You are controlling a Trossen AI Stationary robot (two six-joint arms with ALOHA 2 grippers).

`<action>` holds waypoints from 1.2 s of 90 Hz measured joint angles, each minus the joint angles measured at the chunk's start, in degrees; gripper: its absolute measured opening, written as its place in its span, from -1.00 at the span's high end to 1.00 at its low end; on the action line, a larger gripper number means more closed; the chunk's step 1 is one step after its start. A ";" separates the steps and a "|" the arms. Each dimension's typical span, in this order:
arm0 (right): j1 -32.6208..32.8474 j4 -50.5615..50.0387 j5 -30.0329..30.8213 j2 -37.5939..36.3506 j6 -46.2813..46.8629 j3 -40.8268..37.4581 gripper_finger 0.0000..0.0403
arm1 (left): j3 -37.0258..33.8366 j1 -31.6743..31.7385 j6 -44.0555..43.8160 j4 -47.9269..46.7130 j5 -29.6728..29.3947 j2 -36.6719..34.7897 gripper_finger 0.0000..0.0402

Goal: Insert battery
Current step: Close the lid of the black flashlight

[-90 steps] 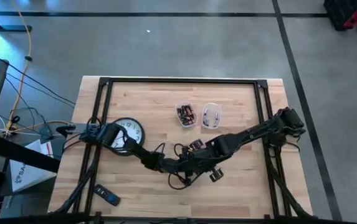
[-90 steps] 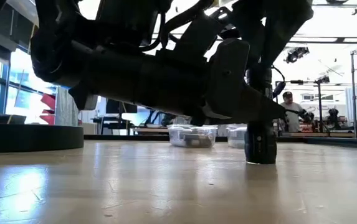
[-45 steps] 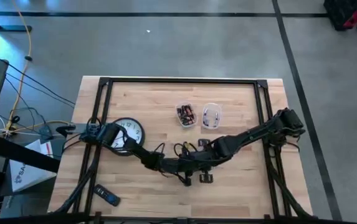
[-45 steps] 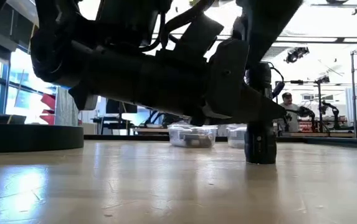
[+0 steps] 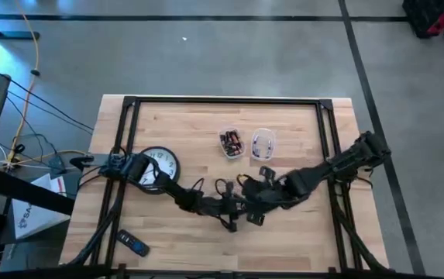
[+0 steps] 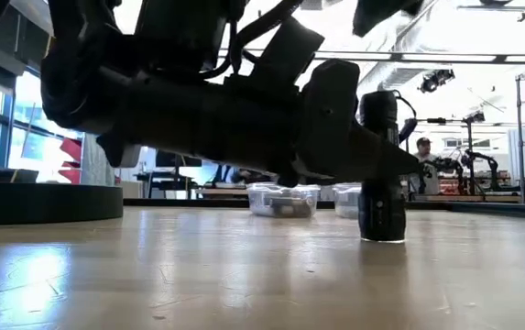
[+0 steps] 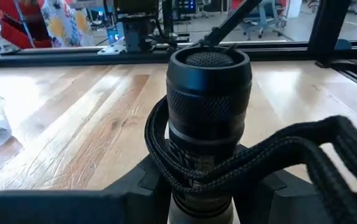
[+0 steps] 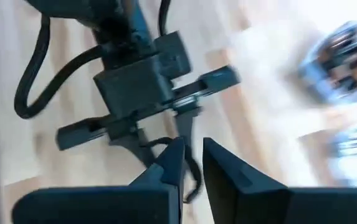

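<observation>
Upright on the wooden surface [image 5: 191,124] stands a black flashlight [image 7: 208,118], its ribbed body rising between the left hand's fingers [image 7: 134,186], which pinch it about halfway up. A black braided cord [image 7: 290,155] loops round the flashlight's body and trails off to one side. In the low view the flashlight [image 6: 381,165] shows as a dark cylinder with its foot on the wood, just beside the bulk of the left arm.

From above, the left hand [image 5: 235,211] sits near the middle of the surface, toward the front edge, and the flashlight itself cannot be made out there among the dark parts. The right hand [image 5: 262,195] is just beside it, reaching in from the right. In its own wrist view the right hand's fingers [image 8: 228,171] stand slightly apart with nothing between them, pointing at the left arm's wrist block.

Behind the two hands, well apart from them, are two clear plastic tubs side by side. One tub [image 5: 231,142] holds a heap of small dark and reddish batteries; the other tub [image 5: 263,143] holds a few small pieces, too small to tell what they are.

A round black-rimmed clock [image 5: 158,167] lies flat at the left side of the surface, partly under the left arm. A small dark remote [image 5: 134,245] lies near the front left corner.
</observation>
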 joint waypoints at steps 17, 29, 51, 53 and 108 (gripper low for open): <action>6.28 1.29 6.55 0.56 6.41 -4.79 0.59 | 0.01 -0.64 0.59 8.12 0.17 0.11 0.48; 9.33 8.95 10.00 0.42 9.88 -12.44 0.36 | 0.01 -1.05 1.81 14.52 0.04 0.06 0.48; 11.10 25.92 15.66 0.42 1.93 -19.89 0.06 | 0.11 -1.31 3.45 14.97 -2.67 -0.16 0.48; 11.10 25.98 16.32 0.42 1.38 -19.91 0.05 | 0.10 -1.24 3.54 14.87 -2.94 -0.16 0.48; 7.71 33.77 18.22 0.69 -4.65 -20.12 0.37 | 0.21 -1.67 7.36 16.32 -4.49 -0.16 0.48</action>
